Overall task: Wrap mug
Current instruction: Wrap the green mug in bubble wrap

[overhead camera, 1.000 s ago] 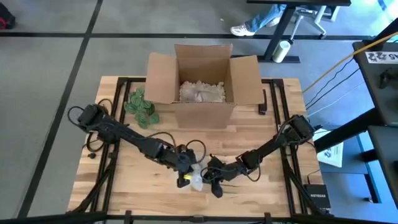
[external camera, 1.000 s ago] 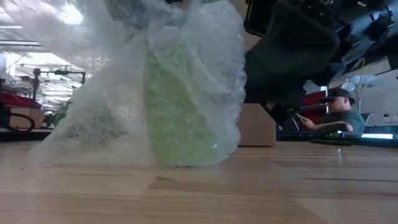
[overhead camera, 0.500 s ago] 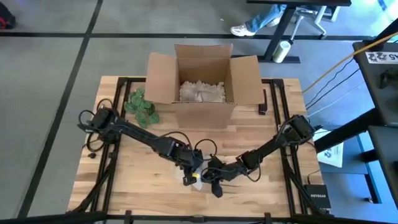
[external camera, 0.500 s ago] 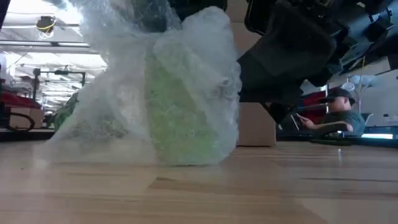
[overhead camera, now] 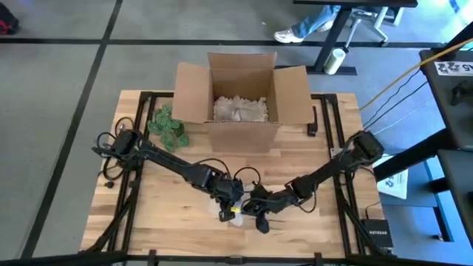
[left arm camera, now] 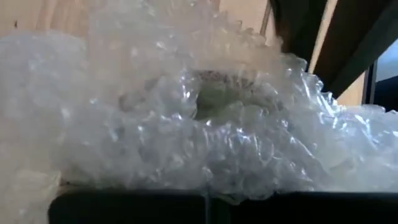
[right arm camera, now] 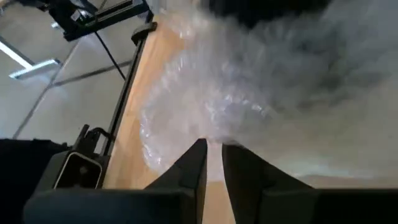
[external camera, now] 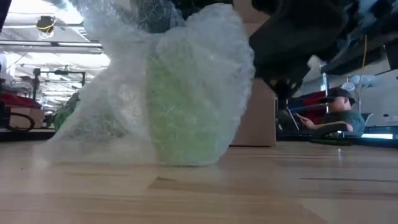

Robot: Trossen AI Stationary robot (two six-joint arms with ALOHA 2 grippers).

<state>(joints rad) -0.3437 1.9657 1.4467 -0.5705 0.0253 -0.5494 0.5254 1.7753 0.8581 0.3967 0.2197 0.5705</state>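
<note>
While the green mug (external camera: 186,106) sits low-center on the table (overhead camera: 170,207) in loose bubble wrap (external camera: 124,93), both grippers crowd it; right gripper (right arm camera: 212,152) jaws nearly together, left gripper (overhead camera: 226,205) can't tell. Wrap could spring open or the mug tip.

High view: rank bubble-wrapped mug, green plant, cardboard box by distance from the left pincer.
1. Bubble-wrapped mug: right at the left pincer, front centre.
2. Green plant: back left.
3. Cardboard box: back centre; nearly level with the plant, hard to separate.
</note>
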